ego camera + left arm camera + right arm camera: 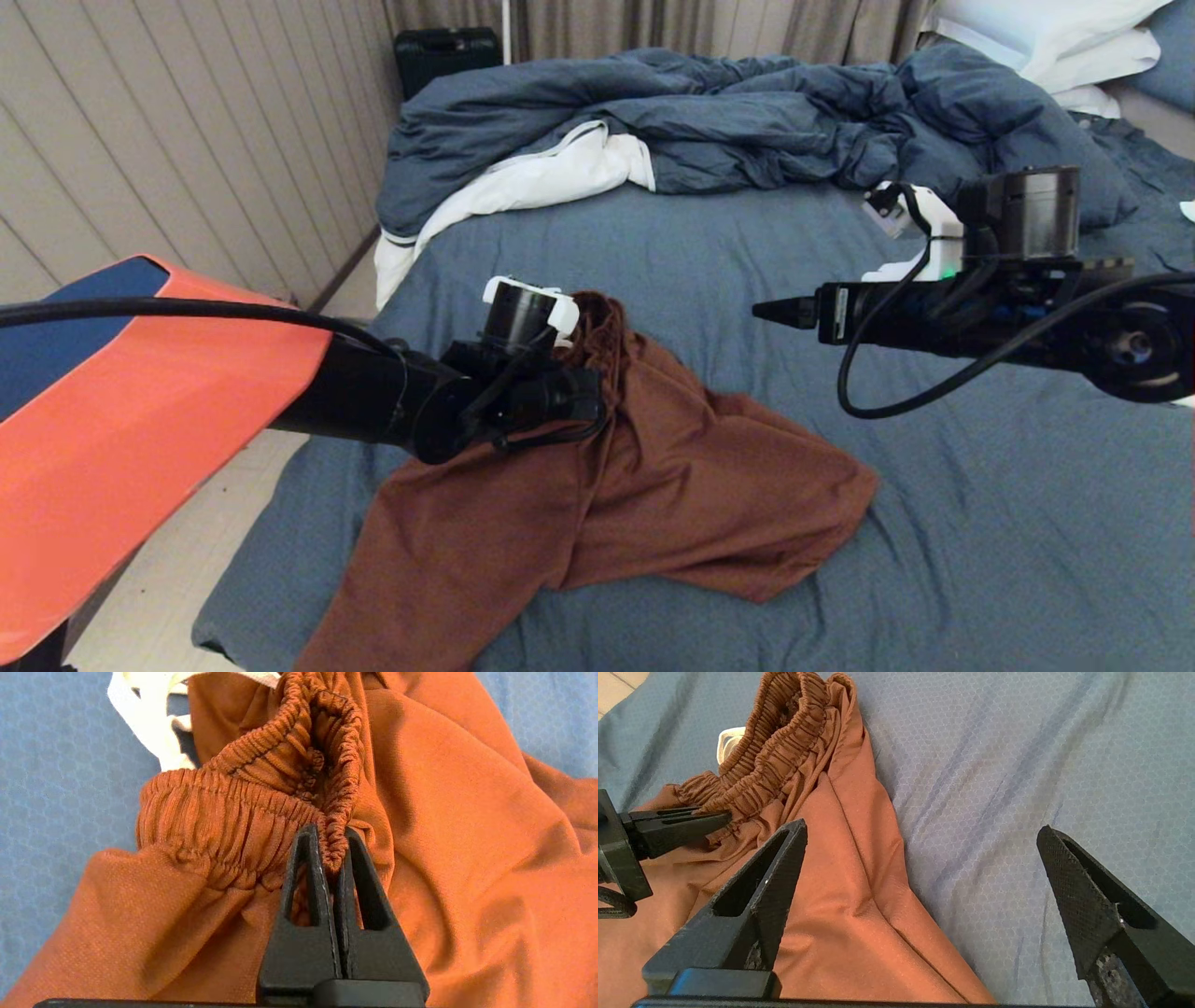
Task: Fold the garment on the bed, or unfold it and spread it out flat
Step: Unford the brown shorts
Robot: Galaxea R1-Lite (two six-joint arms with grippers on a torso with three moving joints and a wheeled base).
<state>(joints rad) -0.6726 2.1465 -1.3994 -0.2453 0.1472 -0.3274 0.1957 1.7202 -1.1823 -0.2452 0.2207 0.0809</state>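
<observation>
The garment (672, 485) is a pair of rust-brown shorts lying crumpled on the slate-blue bed (980, 523), near its left front corner. My left gripper (329, 835) is shut on a fold of the elastic waistband (224, 816), which is bunched and raised above the sheet. A white drawstring (149, 732) shows behind the waistband. In the head view the left gripper (597, 369) sits at the garment's raised peak, its fingertips hidden by cloth. My right gripper (920, 830) hovers open to the right of the shorts, over their edge and the bare sheet, holding nothing.
A rumpled blue duvet (709, 121) with white lining lies across the far side of the bed, with white pillows (1055, 37) at the back right. A black case (446, 51) stands by the wall. The bed's left edge drops to pale floor (177, 560).
</observation>
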